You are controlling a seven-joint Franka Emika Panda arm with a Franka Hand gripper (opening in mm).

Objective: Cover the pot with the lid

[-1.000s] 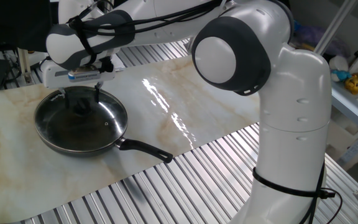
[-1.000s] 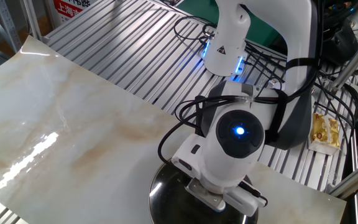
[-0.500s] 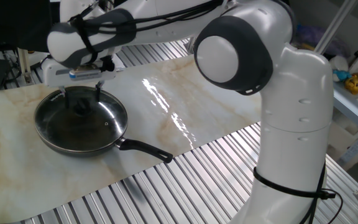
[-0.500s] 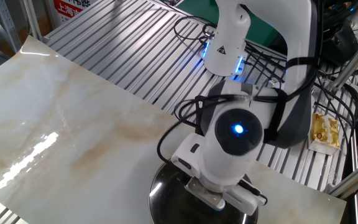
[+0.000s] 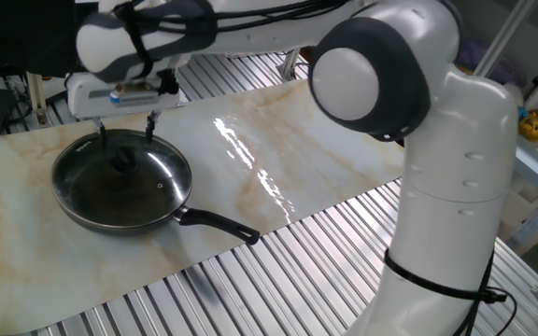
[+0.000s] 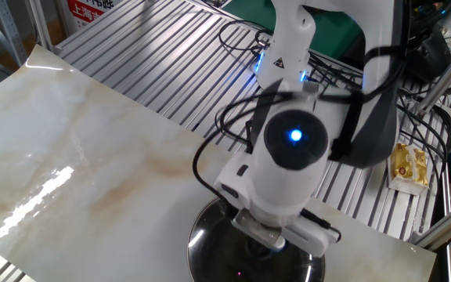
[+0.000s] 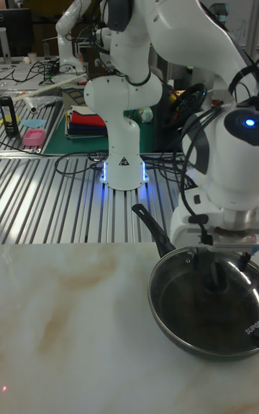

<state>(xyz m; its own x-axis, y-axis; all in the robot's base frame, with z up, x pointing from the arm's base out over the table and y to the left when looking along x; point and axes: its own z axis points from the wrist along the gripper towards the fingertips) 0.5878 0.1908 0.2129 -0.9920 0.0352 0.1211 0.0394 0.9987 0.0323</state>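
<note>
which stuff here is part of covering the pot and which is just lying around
Part of the job:
- pot
- lid, already on the pot
- pincer, open above the knob

Just lying about:
- yellow packet
- stacked coloured sheets
- pink item

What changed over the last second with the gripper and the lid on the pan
The gripper rose straight up off the lid. A second ago its fingers reached down around the black knob; now they hang open just above it, so the lid has been let go. The lid stayed seated on the pot, and the pot with its handle did not shift on the marble board.
</note>
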